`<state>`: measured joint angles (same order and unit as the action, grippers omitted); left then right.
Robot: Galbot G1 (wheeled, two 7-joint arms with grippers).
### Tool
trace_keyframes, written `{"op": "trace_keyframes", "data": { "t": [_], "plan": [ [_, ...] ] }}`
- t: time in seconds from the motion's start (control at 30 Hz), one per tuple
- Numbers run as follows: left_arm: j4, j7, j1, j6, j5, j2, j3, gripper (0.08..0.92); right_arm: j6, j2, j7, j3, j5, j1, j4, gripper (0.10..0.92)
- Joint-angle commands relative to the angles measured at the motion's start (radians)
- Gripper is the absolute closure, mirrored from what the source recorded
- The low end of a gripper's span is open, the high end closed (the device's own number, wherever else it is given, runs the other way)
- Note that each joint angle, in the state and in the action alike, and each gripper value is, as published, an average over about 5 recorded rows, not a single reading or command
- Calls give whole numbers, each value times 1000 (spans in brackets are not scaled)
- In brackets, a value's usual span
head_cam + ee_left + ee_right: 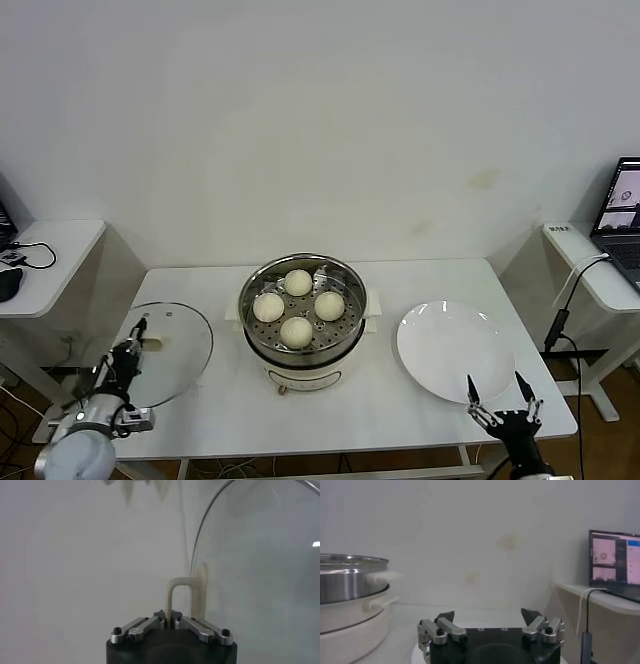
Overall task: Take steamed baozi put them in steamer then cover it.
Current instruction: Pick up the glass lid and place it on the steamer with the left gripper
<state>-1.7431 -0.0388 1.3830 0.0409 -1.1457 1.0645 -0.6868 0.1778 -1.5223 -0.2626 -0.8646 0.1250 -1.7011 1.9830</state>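
Note:
The steamer [352, 328], a shiny steel pot on a white base, stands mid-table with several cream-white steamed baozi [298, 283] on its perforated tray. The cover [180, 345], a clear glass lid with a metal rim, is upright at the table's left end. My left gripper [134, 338] is shut on its cream handle [152, 343]. The left wrist view shows the jaws of that gripper [167, 617] pinching the handle loop [172, 592], with the glass [260, 570] beyond. My right gripper [503, 395] hangs open and empty at the table's front right. The right wrist view shows this gripper [489, 615] and the steamer [350, 580] off to one side.
A flat white plate [455, 350] lies right of the steamer, just beyond my right gripper. A side desk with a laptop [625, 215] and a hanging cable stands at the far right. Another side desk [50, 250] with cables stands at the far left.

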Motion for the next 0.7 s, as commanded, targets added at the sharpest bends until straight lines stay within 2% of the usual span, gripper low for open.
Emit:
{"op": "trace_keyframes", "data": {
  "t": [0.03, 0.23, 0.47, 0.57, 0.7],
  "plan": [
    [-259, 123, 61, 158, 66, -29, -111, 865, -4, 23, -2, 15, -12, 3, 1, 203],
    [-314, 200, 5, 227, 125, -71, -67, 865, -8, 31, -5, 23, -23, 6, -3, 202],
    [-346, 224, -122, 321, 174, -112, 177, 865, -2, 25, 0, 34, -83, 25, -28, 202],
    [-325, 231, -207, 356, 155, -103, 290, 865, 0, 18, 4, 42, -108, 31, -30, 203],
    [-292, 265, -315, 400, 86, -55, 413, 865, -1, 15, 5, 55, -131, 43, -36, 203]
  ]
}}
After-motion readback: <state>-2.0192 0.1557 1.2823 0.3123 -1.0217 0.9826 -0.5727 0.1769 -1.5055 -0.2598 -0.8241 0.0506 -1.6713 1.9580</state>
